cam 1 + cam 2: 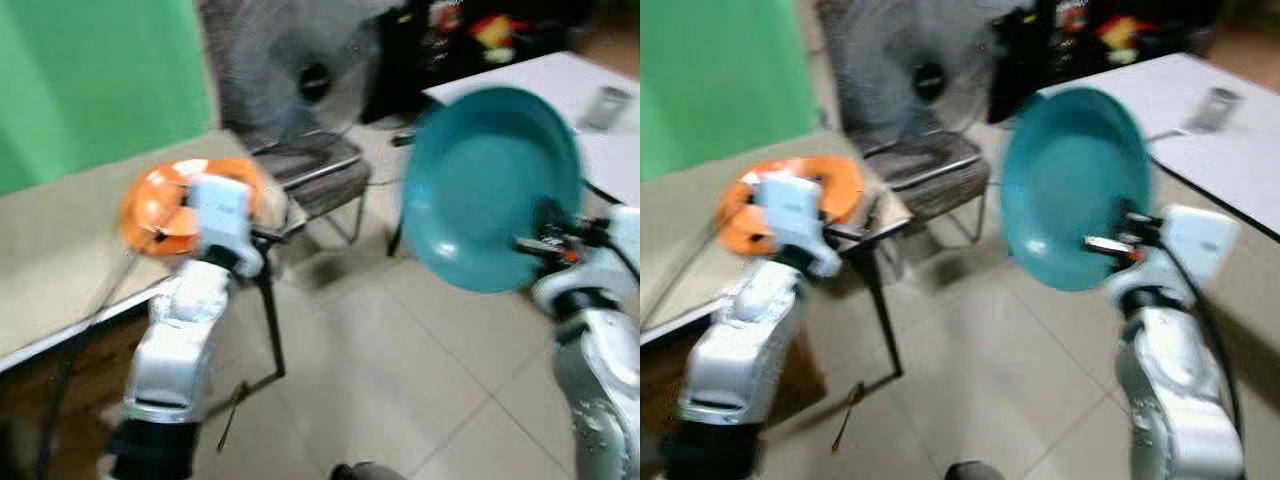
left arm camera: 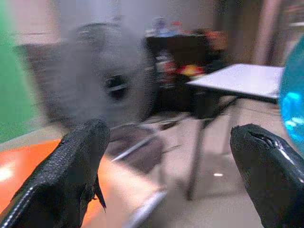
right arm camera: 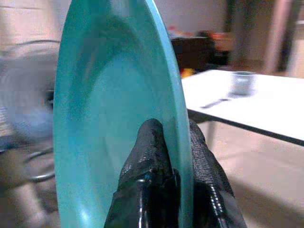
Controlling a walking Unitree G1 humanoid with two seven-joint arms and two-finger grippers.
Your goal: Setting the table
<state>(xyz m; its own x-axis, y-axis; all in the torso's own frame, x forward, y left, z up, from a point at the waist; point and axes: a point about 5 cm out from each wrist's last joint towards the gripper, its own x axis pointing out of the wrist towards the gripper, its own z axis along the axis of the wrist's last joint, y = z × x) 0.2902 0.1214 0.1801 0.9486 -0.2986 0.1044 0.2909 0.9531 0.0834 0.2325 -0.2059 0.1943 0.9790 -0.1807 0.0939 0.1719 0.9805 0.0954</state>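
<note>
You were mid-carry, neither plate laid yet: your right gripper (image 3: 173,156) was pinched tight on the rim of the round teal plastic plate (image 1: 490,185) held upright over the tiled floor (image 1: 400,370), your left gripper (image 2: 168,156) gaped wide beside the orange plate (image 1: 160,205), and the white table (image 1: 1200,130) awaited both.

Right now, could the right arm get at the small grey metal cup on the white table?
Probably not yet. The right gripper is shut on the rim of the teal plate, held up on edge, so its fingers are occupied. The grey metal cup sits well back on the white table, beyond the plate.
</note>
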